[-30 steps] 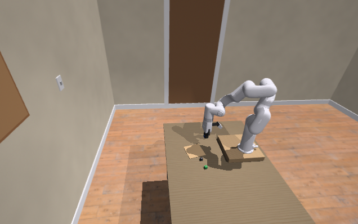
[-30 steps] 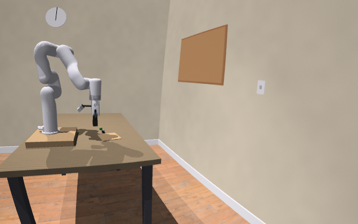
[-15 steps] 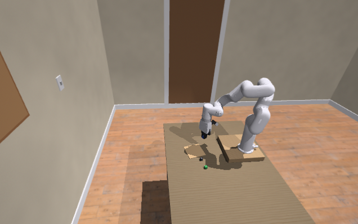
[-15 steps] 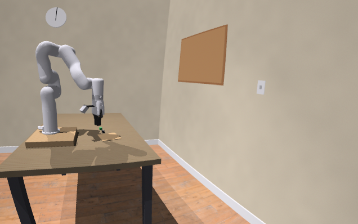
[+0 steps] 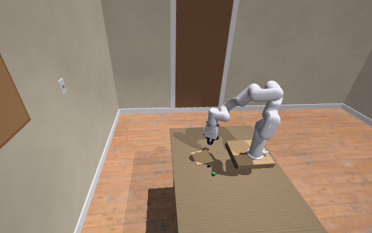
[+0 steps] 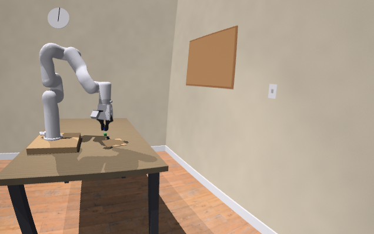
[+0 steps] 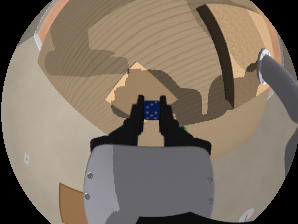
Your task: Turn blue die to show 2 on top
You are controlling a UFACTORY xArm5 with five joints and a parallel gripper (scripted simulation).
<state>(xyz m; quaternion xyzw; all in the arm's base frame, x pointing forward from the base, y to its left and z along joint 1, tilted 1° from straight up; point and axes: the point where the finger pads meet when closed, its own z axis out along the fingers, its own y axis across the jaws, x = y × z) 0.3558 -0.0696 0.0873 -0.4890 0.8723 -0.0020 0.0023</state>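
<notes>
My gripper (image 7: 151, 103) pinches the blue die (image 7: 152, 108) at the wrist view's centre, above the mat (image 7: 136, 79). It seems small, rigid and light; opposite flat faces suit gripping. Pips are unreadable.

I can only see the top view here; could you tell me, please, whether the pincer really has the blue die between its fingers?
Observer: Yes. In the wrist view the blue die sits clamped between the two dark fingers of the pincer.
Operator: Thank you. Is it off the table?
Observer: The exterior view shows the pincer hanging above the table, with open space beneath it.
Operator: And where is the mat relative to it?
Observer: In the wrist view the tan mat lies directly beyond the held die.
Operator: Which number faces up?
Observer: The pips are too blurred to read in any view.
</notes>
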